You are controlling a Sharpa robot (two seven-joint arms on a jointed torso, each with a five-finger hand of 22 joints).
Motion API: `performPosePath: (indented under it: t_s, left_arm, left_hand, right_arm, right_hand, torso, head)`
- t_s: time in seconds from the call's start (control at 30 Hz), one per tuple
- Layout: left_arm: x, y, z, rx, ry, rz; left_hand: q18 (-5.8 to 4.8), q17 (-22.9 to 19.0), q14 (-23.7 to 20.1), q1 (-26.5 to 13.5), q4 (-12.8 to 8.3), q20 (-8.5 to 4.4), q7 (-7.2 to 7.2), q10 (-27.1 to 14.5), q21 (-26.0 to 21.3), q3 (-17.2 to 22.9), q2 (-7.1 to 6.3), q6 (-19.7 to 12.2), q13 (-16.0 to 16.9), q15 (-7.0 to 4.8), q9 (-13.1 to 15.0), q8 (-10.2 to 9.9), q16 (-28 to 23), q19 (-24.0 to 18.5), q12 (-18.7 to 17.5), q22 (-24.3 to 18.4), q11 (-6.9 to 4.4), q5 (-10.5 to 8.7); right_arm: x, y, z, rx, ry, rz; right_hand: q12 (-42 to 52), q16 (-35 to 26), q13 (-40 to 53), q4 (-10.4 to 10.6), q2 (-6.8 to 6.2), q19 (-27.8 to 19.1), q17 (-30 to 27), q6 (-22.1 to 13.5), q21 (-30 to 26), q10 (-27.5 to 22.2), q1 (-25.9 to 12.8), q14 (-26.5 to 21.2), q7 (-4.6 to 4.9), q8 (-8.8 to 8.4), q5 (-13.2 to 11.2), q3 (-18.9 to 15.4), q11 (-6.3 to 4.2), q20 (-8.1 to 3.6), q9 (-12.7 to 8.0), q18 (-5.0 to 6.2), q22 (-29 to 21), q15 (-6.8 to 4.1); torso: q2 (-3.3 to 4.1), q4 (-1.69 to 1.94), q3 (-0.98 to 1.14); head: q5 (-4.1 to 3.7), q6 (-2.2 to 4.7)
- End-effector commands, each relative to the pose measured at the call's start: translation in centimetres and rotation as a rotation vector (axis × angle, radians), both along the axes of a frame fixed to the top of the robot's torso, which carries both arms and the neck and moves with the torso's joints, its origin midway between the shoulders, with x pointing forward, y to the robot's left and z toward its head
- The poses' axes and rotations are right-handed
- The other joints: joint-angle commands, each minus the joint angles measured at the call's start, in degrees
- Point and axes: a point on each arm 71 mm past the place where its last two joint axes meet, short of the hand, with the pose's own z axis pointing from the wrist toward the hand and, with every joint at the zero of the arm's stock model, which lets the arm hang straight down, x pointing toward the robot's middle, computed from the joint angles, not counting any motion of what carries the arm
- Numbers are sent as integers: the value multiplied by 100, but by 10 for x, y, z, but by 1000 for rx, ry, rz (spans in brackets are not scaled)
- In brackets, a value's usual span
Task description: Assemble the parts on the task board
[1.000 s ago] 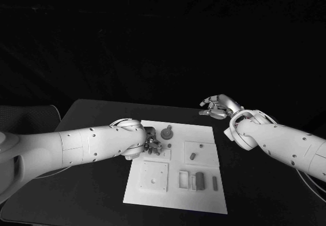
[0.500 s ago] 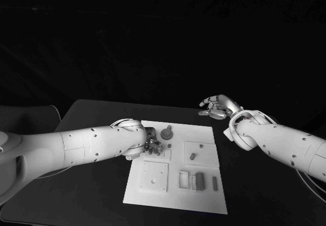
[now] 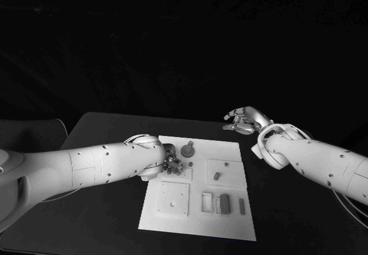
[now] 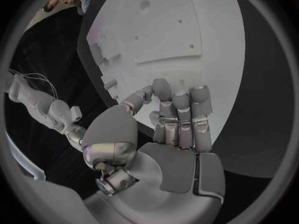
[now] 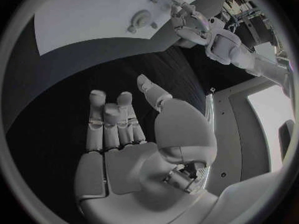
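Left robot hand (image 3: 172, 163) with fingers curled over white task board (image 3: 230, 218); right robot hand (image 3: 244, 120) loosely spread, empty.

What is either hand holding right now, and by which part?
Nothing is held. The left hand hovers over the white task board with fingers curled and empty. The right hand hangs open over the black table, away from the board.

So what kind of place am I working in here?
Probably a robotics lab or test bench, though the dark surroundings hide most of the room. A black table carries a white task board with small grey parts in recesses, and the left hand is over it.
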Motion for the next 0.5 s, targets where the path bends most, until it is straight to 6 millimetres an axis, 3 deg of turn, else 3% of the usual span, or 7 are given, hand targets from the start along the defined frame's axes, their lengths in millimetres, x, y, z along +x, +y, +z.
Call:
performPosePath:
  t_s: [0.03,0.17,0.5]
  left_arm:
    - [0,-4,1,-9,-5,-18]
    - [0,-4,1,-11,-7,-17]
    - [0,-3,1,-16,-8,-14]
  left_hand:
    - [330,-14,-35,-17,68,-35,-393,-120,36,-4,-107,585,0,-18,6,-29,34,-4,35,92,-119,-51]
    - [336,-41,-48,-82,189,-45,-393,-133,39,-15,-210,575,-10,-26,26,-33,49,-20,47,85,-120,-324]
    - [343,-82,-68,-199,377,-55,-395,-148,45,-47,-417,563,-27,-36,56,-43,79,-40,66,77,-123,-718]
  right_arm:
    - [0,1,0,-7,3,13]
    - [0,2,0,-7,3,14]
    - [0,1,0,-7,3,13]
  right_hand:
    - [9,-10,-9,0,22,14,-8,-99,-31,-30,0,0,133,7,7,-19,21,-37,-7,94,16,-3]
    - [9,-10,-9,0,21,14,-8,-99,-31,-30,-3,-1,133,6,7,-21,21,-37,-8,94,16,-3]
    - [10,-10,-10,0,20,14,-8,-101,-32,-31,-7,-1,133,5,7,-23,22,-36,-10,94,16,-2]
  torso:
    - [-1,0,2]
    - [0,2,0]
    - [1,0,1]
  head:
    - [-1,-2]
    - [-13,-3]
    - [-13,3]
